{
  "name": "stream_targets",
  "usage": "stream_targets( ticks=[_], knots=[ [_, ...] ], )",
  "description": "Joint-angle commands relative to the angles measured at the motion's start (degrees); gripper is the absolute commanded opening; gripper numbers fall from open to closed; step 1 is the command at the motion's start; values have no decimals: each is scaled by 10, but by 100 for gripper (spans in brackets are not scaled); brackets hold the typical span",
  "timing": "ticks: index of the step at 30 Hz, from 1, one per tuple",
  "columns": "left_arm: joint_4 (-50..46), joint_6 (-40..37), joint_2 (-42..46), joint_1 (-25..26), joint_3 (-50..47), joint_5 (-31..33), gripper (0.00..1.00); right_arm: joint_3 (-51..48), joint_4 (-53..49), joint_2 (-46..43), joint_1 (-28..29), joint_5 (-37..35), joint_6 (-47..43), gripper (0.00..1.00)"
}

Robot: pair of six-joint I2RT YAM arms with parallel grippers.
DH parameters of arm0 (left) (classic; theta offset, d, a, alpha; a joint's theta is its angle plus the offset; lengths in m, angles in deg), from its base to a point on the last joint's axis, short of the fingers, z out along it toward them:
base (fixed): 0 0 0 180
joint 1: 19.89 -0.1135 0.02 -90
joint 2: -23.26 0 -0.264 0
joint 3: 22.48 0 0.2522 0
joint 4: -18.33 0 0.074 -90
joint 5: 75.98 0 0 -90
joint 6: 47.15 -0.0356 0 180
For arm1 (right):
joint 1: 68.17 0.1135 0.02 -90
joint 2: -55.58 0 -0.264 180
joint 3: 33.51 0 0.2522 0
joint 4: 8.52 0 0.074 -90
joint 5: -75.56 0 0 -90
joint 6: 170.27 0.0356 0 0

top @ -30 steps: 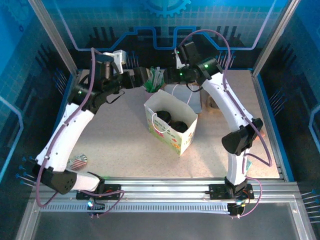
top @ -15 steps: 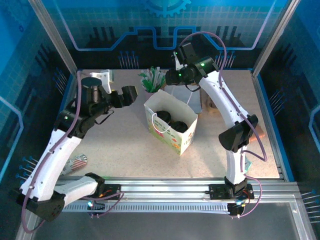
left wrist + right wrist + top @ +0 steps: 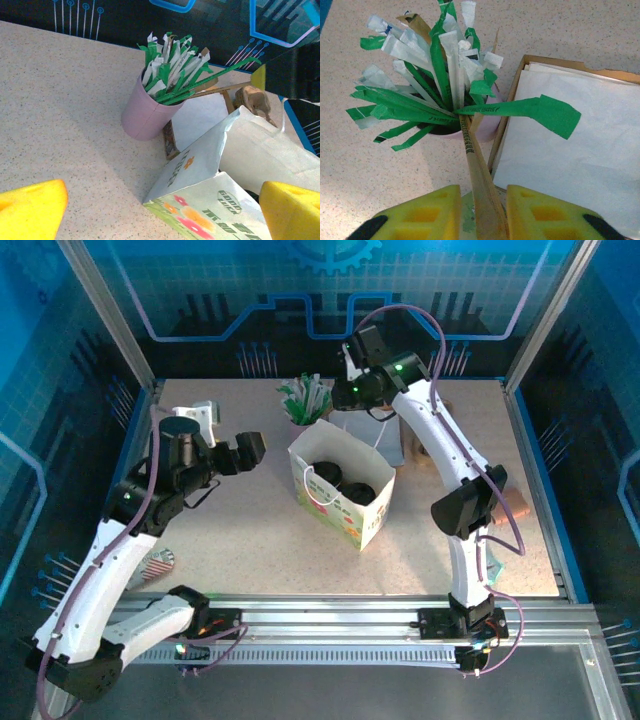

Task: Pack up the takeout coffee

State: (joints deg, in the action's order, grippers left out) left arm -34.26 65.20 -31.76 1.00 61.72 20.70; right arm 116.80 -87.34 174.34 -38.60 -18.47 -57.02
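The bag (image 3: 345,505) sits mid-counter (image 3: 250,530), so take everything from it. Inside it are two lids, one lid (image 3: 325,477) by the left wall and the second lid (image 3: 358,492) to its right. Just behind the bag's back-left corner stands the cup of sachets (image 3: 303,405). The box of sheets (image 3: 555,62) lies behind the bag's back edge, and the carrier (image 3: 252,100) sits behind and right. The left pincer (image 3: 250,448) hangs left of the bag, apart from it. The right pincer (image 3: 482,215) is behind the bag, above the cup, with its pads closing on a stick (image 3: 479,175).

Pink cup (image 3: 145,117) of sachets (image 3: 172,65), flowered paper bag (image 3: 210,200) beside, jaws wide apart
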Motion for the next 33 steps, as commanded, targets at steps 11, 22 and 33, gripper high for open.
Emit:
stream_targets(
  ticks=[11, 22, 33],
  knots=[
    [-8, -26, 26, -3, -33, 34, 99, 96, -58, 37, 3, -1, -12, 0],
    [1, -25, 39, -4, -57, 44, 99, 145, -89, -22, 7, -14, -23, 0],
    [9, -26, 46, -4, -74, 54, 99, 117, -97, -165, 10, -20, -49, 0]
  ],
)
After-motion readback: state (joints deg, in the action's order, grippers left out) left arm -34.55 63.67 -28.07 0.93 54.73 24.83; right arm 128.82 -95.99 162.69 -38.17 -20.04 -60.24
